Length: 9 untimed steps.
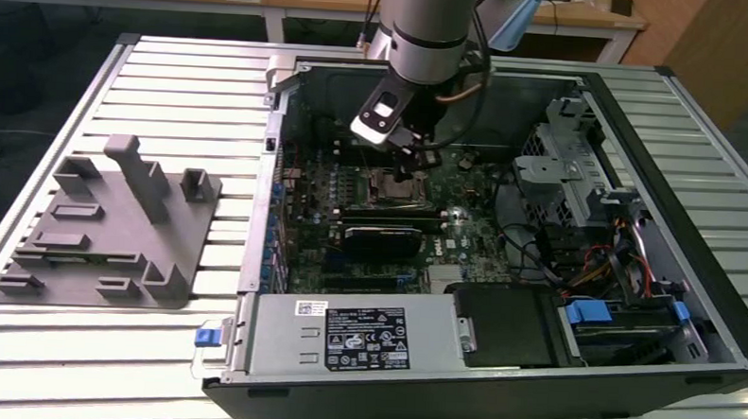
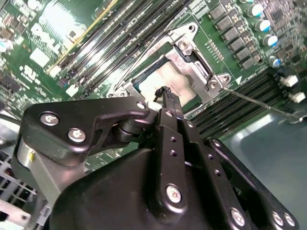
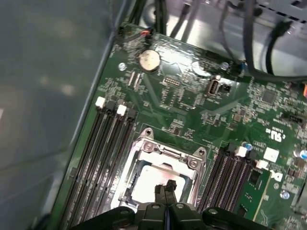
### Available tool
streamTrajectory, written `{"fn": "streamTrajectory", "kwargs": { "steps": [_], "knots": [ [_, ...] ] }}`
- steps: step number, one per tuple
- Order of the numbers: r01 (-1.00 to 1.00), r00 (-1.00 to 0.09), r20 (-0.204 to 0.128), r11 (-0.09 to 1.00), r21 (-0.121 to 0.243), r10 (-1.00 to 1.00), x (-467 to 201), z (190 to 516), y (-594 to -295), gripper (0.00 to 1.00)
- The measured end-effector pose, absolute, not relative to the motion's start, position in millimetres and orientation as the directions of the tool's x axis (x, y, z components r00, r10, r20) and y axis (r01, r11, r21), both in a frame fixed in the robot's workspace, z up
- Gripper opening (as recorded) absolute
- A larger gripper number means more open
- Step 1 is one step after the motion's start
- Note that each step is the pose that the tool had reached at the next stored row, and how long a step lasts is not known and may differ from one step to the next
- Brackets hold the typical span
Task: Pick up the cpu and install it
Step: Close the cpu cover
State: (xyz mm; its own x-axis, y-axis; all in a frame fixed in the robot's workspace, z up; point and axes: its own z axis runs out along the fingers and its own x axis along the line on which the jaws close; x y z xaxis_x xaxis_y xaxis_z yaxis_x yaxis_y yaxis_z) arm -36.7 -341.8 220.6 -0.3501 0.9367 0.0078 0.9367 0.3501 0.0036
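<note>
The cpu (image 2: pixel 178 78) (image 3: pixel 146 184), silvery-topped, lies flat inside the motherboard socket frame (image 2: pixel 195 61) (image 3: pixel 165 152). My gripper (image 2: pixel 164 92) (image 3: pixel 166 188) hangs right over it in both wrist views, shut, the two black fingertips pressed together with nothing between them. Their tips are at or just above the chip's top; I cannot tell if they touch. In the exterior view the gripper (image 1: pixel 414 166) reaches down into the open computer case (image 1: pixel 270 167), above the socket frame (image 1: pixel 394 188).
Memory slots (image 3: pixel 103 143) (image 2: pixel 124 43) flank the socket on both sides. A thin socket lever (image 2: pixel 259 101) sticks out sideways. A grey holder block (image 1: pixel 108 222) stands on the slatted table at the exterior view's left. Power supply (image 1: pixel 356 337), drive cage (image 1: pixel 578 176) and cables crowd the case.
</note>
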Motion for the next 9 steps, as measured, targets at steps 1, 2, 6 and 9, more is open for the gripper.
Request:
{"fn": "streamTrajectory", "kwargs": {
  "steps": [1, 2, 6, 9],
  "knots": [
    [0.931, -0.365, 0.008, 0.365, 0.004, 0.931, -36.7, 220.6, -341.8, 0.11],
    [0.925, -0.379, 0.008, 0.379, 0.004, 0.925, -36.7, 220.6, -341.8, 0.11],
    [0.897, -0.441, 0.008, 0.441, 0.004, 0.897, -36.7, 220.5, -341.8, 0.11],
    [0.873, -0.487, 0.008, 0.487, 0.004, 0.873, -36.7, 220.4, -341.8, 0.11]
  ]
}}
